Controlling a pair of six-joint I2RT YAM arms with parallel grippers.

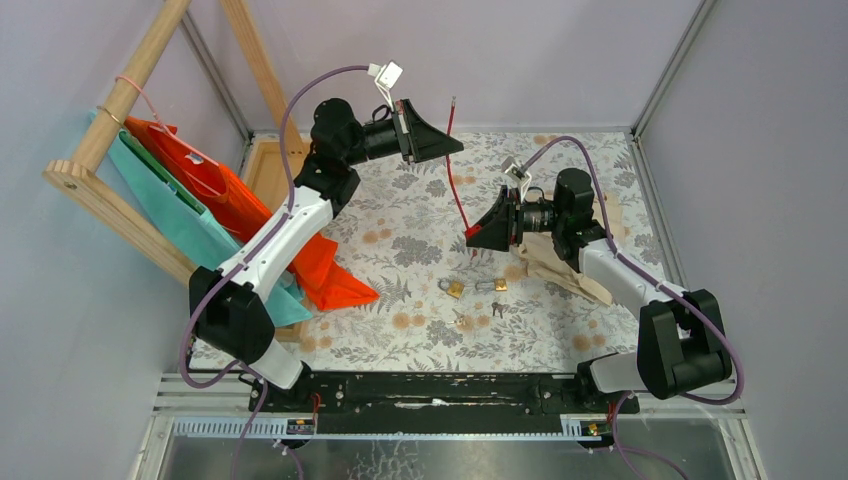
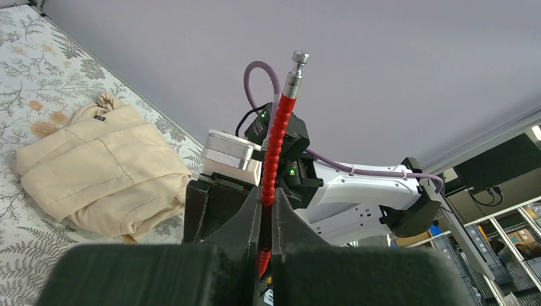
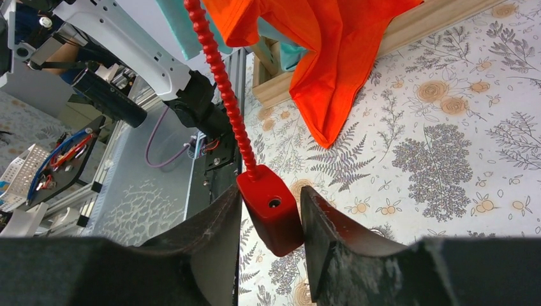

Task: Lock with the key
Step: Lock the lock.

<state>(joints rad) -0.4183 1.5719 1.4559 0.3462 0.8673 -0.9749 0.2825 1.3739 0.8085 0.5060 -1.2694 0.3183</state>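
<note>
Top view: upper centre, left gripper (image 1: pixel 458 148) pinching cable (image 1: pixel 457 190), slanting down to right gripper (image 1: pixel 470 237) mid-frame; left wrist: jaws clamped on cable, metal tip upward; right wrist: lock body (image 3: pixel 271 220) nipped between narrow jaws, hole facing camera.

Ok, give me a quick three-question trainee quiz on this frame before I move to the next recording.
1. True or false: the left gripper is shut on the red cable.
2. What sits between the fingers of the right gripper? A) brass padlock B) red lock body C) key
3. What colour is the folded cloth?
Key: 1 true; 2 B; 3 beige.
</note>
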